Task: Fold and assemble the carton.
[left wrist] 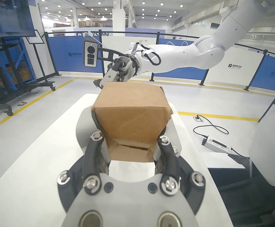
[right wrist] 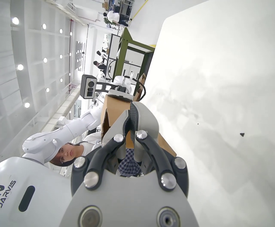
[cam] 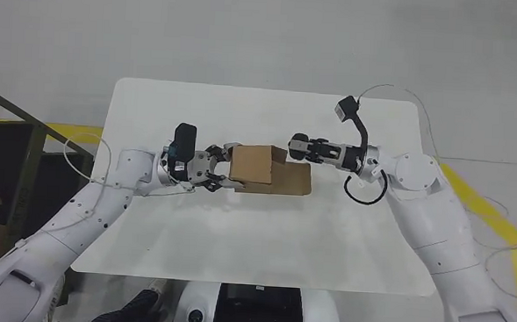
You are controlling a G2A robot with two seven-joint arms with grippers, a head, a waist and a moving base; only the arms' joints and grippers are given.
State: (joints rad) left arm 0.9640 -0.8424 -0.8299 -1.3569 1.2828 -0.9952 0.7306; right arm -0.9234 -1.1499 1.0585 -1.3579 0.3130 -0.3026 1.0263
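The left jaws stand wide open around one short end of the brown cardboard carton (left wrist: pixel 131 107). Their dark pads (left wrist: pixel 94 121) lie against its two side walls, so the jaws hold it between them. Below the face that looks at this wrist camera, inner flaps (left wrist: pixel 131 151) with a dark slit between them are visible. Whether this end is fully closed is hard to make out. The far end of the carton is hidden behind its own body here.

The right jaws are almost pressed together at the opposite end, at the upper edge. In the right wrist view the grey fingers (right wrist: pixel 147 122) cover most of the carton. A thin strip of brown card shows between them; whether they pinch an edge, a flap or nothing at all, I cannot tell.

From the top, the carton appears near the middle of the white counter (cam: pixel 149 234), with its long axis running from one arm to the other. One flat flap (cam: pixel 292 182) spreads out on the side toward the robot, by the right end. Whether the carton's bottom touches the counter, I cannot tell.
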